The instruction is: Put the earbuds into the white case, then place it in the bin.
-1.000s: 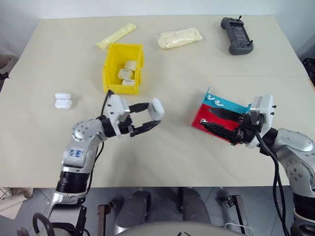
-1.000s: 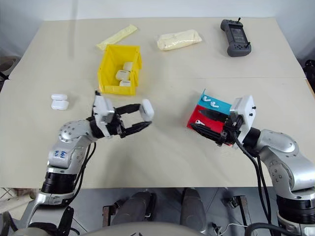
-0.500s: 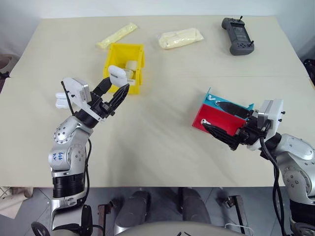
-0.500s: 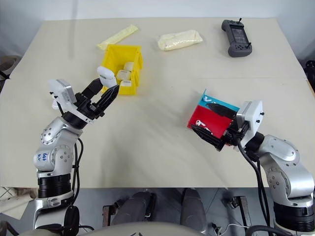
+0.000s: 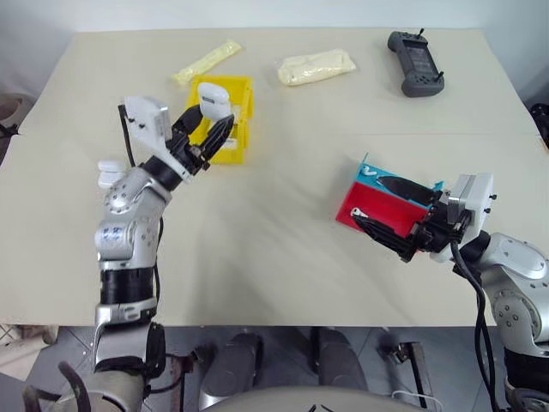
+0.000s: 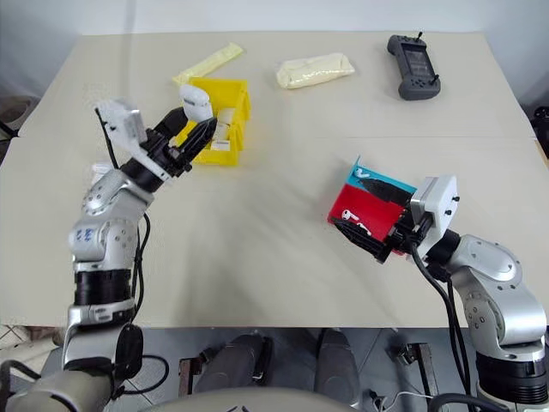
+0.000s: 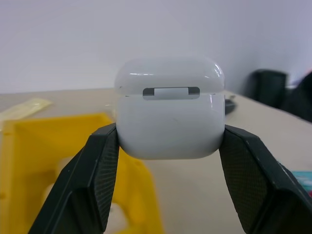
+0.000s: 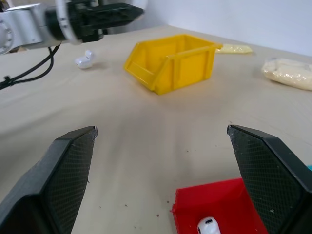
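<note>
Silver arms, black cables, black-fingered left hand (image 5: 214, 130).

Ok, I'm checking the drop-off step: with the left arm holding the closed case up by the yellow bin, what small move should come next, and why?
Probably ease the left gripper a little further over the bin, then open. The white case is clamped, lid shut, between its jaws, raised above the bin's near side, where other cases already lie. The right gripper waits open by the red and teal tray.

Bin (image 5: 236, 144) interior (mostly arm-hidden)
</note>
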Controlling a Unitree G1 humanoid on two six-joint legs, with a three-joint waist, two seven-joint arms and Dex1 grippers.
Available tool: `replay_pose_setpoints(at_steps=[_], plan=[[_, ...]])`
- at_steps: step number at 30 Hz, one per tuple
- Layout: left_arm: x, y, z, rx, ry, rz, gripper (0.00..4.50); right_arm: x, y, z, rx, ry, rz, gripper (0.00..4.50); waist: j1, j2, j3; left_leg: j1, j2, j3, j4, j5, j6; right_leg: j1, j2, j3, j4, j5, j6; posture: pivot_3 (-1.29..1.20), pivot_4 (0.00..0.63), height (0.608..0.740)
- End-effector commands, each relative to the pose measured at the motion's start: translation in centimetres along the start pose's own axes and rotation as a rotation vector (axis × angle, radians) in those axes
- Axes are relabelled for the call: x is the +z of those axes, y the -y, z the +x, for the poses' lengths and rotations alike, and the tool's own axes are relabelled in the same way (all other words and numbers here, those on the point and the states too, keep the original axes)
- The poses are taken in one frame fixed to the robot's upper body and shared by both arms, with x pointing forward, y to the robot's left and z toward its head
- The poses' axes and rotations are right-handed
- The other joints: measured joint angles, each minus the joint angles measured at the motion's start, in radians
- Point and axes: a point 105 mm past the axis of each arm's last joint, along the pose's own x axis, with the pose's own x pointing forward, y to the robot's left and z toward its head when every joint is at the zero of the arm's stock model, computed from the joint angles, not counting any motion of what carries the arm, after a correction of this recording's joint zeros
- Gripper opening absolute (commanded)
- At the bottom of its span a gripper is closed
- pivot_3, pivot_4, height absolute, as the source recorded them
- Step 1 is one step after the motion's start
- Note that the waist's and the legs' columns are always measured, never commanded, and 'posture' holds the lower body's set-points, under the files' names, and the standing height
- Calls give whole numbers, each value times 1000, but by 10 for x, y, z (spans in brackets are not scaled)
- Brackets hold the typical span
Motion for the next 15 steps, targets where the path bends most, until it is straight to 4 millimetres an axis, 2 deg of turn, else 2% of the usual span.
replay_pose_setpoints(at_steps=[1, 6, 10, 15], plan=[[-1, -21, 17, 97, -55, 49, 2737, 11, 0, -1, -5, 20, -52, 4467, -3, 0, 0, 0, 0, 0, 0, 0, 0, 0, 0, 0, 0, 0, 0, 0, 150, 740], [-14, -34, 32, 120, -153, 97, 2737, 10, 1, -1, -15, 15, -56, 4467, -4, 0, 0, 0, 0, 0, -1, 0, 0, -1, 0, 0, 0, 0, 0, 0, 150, 740], [-27, -39, 35, 119, -240, 67, 2737, 9, -2, -1, -16, 13, -56, 4467, -4, -1, 0, 0, 0, 0, 0, 0, 0, -1, 0, 0, 0, 0, 0, 0, 150, 740], [-23, -46, 32, 124, -229, 87, 4340, 9, -3, 0, -22, 14, -56, 4500, -6, -1, 0, 0, 0, 0, 0, 0, 0, -1, 0, 0, 1, 0, 0, 0, 150, 740]])
